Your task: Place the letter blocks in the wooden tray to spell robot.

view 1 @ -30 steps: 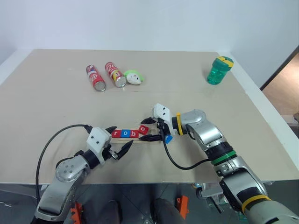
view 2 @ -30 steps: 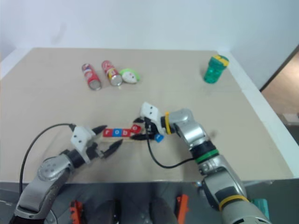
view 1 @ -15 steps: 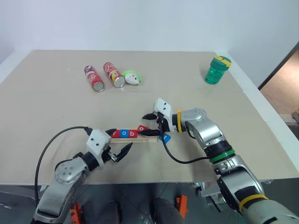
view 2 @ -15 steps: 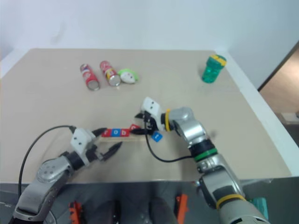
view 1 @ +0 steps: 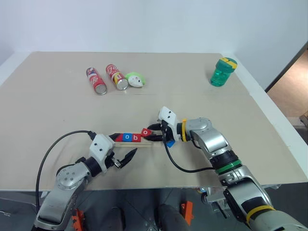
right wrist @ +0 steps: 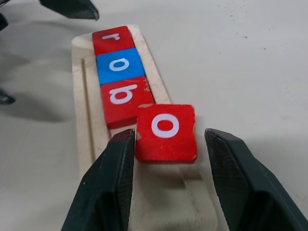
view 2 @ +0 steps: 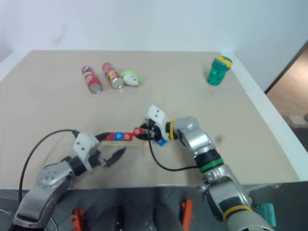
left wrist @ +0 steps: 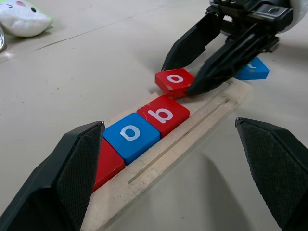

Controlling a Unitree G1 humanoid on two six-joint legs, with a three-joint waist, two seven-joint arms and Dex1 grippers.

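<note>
Wooden tray [left wrist: 202, 126] lying on the desk [view 1: 202, 91] between both arms; pale, smooth, rounded corners, one thin groove along its length. Three letter blocks seated in a row: red "r" [right wrist: 112, 39], blue "o" [right wrist: 120, 66], red "b" [right wrist: 126, 98]. Fourth block, red "o" [right wrist: 166, 132], sitting askew at the end of the row, overhanging the tray's edge, not yet squared in. Blue block [left wrist: 254, 70] lying on the desk just beyond the tray's far end, letter not readable.

Right gripper [right wrist: 166, 144] low over the tray, fingers part-spread either side of the red "o"; contact or grip not clear. Left gripper [view 1: 122, 147] near the tray's other end, fingers spread wide, holding nothing.

Risks, judged: a crooked push could ride the red "o" over the tray lip or jam it against the "b"; the light tray could slide on the smooth desk, unbraced. Blocks flat, square, glossy, slightly chipped at corners.
</note>
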